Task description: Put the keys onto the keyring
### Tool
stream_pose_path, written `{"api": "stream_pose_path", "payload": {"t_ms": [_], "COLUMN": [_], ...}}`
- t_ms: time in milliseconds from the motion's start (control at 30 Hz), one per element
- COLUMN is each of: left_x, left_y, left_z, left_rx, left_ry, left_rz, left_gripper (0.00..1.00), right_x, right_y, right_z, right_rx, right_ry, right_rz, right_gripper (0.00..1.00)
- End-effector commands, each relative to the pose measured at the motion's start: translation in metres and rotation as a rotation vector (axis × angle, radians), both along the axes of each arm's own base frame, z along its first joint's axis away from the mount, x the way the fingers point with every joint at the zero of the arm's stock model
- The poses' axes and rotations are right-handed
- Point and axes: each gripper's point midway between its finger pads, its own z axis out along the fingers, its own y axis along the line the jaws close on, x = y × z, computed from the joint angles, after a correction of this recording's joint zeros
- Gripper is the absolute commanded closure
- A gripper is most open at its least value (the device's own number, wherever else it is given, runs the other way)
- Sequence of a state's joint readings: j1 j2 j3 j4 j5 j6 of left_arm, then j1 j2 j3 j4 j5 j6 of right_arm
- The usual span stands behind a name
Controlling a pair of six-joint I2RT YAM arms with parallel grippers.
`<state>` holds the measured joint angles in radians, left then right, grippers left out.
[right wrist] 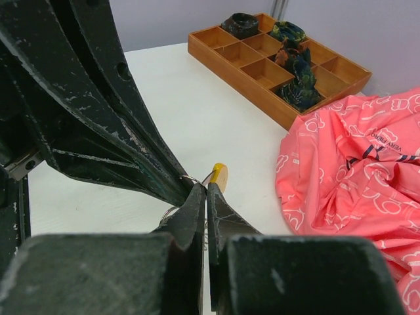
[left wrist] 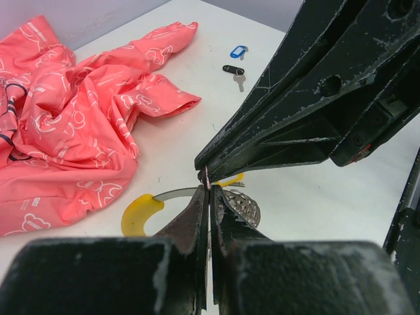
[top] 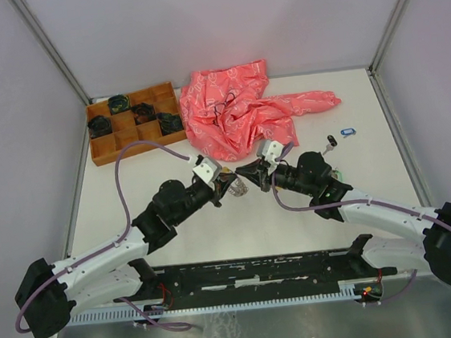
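Both arms reached inward, tips meeting above the middle of the table. The left claw pinched shut on the wire of the keyring. The right claw was closed against it, its catch unclear. The left wrist view showed two keys beyond; the right's showed a tray.

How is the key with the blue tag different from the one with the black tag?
The small key with the blue plastic tag has a pale middle; the small key with the black plastic tag is dark all over. The black-tagged key's silver blade shows clearly; the blue-tagged key's is hard to see. Both lie loose on the white table, close together.
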<state>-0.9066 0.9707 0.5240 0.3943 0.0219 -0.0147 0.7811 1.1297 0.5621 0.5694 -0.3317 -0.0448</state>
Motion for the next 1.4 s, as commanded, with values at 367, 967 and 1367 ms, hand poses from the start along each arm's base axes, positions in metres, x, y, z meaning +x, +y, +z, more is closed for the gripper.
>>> {"api": "stream_pose_path", "payload": {"t_ms": [367,967,1367], "left_x": [-0.003,-0.002,-0.002], "left_y": [-0.009,-0.006,-0.005], "left_z": [0.015,0.010,0.012], "left_rx": [-0.044,0.026,0.040], "left_ry": [0.000,-0.019,-0.047], "left_rz": [-0.028,-0.026,-0.031], "left_gripper": [0.77,0.92,0.97], "right_x": [-0.009,-0.012,-0.014], "right_y": [0.003,0.005,0.004], "right_z": [0.030,0.036,0.032], "right_rx": [0.016,-0.005,-0.033], "right_ry": [-0.097,-0.127,-0.096], "right_rz": [0.058,0.076,0.075], "right_gripper": [0.99,0.99,0.88]}}
